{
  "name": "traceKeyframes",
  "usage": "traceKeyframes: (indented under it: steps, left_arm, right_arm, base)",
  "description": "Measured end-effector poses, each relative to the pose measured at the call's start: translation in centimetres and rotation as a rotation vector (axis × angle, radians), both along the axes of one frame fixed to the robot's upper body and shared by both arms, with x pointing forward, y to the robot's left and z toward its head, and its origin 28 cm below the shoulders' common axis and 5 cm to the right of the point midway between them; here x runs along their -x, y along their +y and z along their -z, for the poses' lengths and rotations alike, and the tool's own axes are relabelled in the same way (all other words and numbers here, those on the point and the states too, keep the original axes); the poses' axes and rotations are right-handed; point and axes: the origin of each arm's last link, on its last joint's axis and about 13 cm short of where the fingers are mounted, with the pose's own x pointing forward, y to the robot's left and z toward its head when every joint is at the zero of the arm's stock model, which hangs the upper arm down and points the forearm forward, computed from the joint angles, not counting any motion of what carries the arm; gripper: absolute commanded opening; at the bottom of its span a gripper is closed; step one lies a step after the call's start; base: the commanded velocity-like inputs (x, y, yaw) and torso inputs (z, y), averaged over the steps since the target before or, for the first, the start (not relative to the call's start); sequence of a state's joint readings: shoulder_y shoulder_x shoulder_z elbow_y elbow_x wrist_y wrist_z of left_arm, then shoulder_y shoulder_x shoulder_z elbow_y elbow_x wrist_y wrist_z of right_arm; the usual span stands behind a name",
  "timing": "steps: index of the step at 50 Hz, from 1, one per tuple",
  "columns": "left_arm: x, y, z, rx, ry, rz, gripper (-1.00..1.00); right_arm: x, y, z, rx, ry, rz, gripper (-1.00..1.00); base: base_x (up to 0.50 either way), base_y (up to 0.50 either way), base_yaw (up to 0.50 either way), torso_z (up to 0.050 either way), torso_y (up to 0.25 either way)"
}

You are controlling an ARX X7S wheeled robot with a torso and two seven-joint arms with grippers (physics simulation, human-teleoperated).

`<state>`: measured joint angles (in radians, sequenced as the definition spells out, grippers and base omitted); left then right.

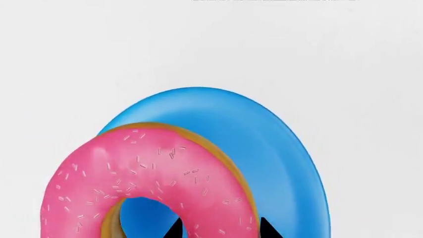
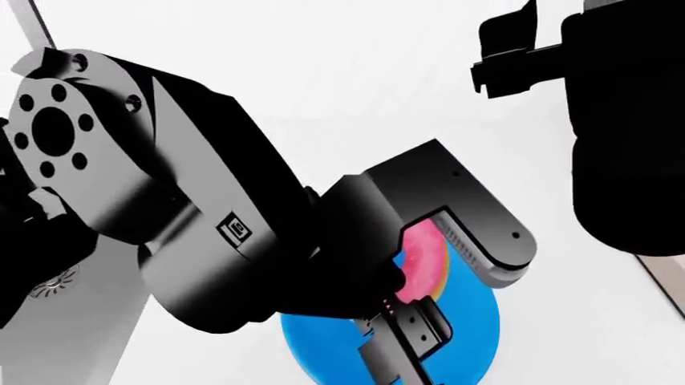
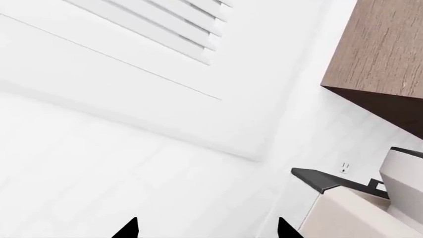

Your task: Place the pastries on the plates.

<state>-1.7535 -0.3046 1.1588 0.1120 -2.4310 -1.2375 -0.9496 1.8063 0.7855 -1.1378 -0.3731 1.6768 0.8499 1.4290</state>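
A: What is around the work, and what blocks the view?

B: From the head camera the left arm [image 2: 182, 233] fills most of the picture, black and grey, and hides much of the blue plate [image 2: 471, 321] under it. The right arm [image 2: 610, 120] hangs dark at the upper right, well apart from the plate. The counter [image 2: 354, 72] is plain white. The right wrist camera faces away: a white wall, slatted blinds [image 3: 158, 25], a brown cabinet [image 3: 383, 49] and a wall socket [image 3: 344, 167].

A: Where is the donut?

B: The donut [image 1: 145, 173] is in the left gripper [image 2: 455, 265], above the blue plate. In the head view only a pink sliver shows between the fingers [image 2: 487, 233]. I cannot tell if it touches the plate.

A: How does it look?

B: Pink icing with pale sprinkles, a tan base at the edge, and a hole with blue showing through it. It lies roughly flat before the left wrist camera, with the plate [image 1: 278, 148] behind it.

A: And the pincers?

B: The left one is clamped on the donut; 2 black tips show at its lower edge. The right gripper [image 3: 206, 229] is spread apart, 2 tips with nothing between them.
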Motion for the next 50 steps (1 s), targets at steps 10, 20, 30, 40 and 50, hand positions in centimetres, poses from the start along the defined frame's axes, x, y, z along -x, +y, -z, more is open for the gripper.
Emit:
traceKeyframes:
  steps: [10,20,30,40,50]
  left_arm:
    - [-0.5,-0.3,0.5,0.005,0.01,0.0,-1.0]
    - [-0.8,-0.4,0.9,-0.001,0.021,-0.004,-1.0]
    - [-1.1,-0.5,1.4,-0.017,0.032,-0.01,-1.0]
    - [-1.3,-0.6,1.8,-0.022,0.038,-0.008,-1.0]
    - [-1.4,-0.8,2.0,-0.018,0.031,-0.002,-1.0]
  right_arm:
    - [0.1,-0.1,0.1,-0.001,0.001,0.001,1.0]
    - [0.0,-0.1,0.2,0.0,0.004,0.001,1.0]
    - [0.0,-0.1,0.3,0.0,0.006,0.001,1.0]
    - [-0.1,-0.1,0.5,-0.001,0.009,0.002,1.0]
    - [-0.1,-0.2,0.6,-0.002,0.012,0.003,1.0]
  base:
    - [0.0,0.0,0.0,0.0,0.0]
    - [0.0,0.0,0.0,0.0,0.0]
    - [0.0,0.0,0.0,0.0,0.001]
    - [0.0,0.0,0.0,0.0,0.0]
    - [0.0,0.0,0.0,0.0,0.0]
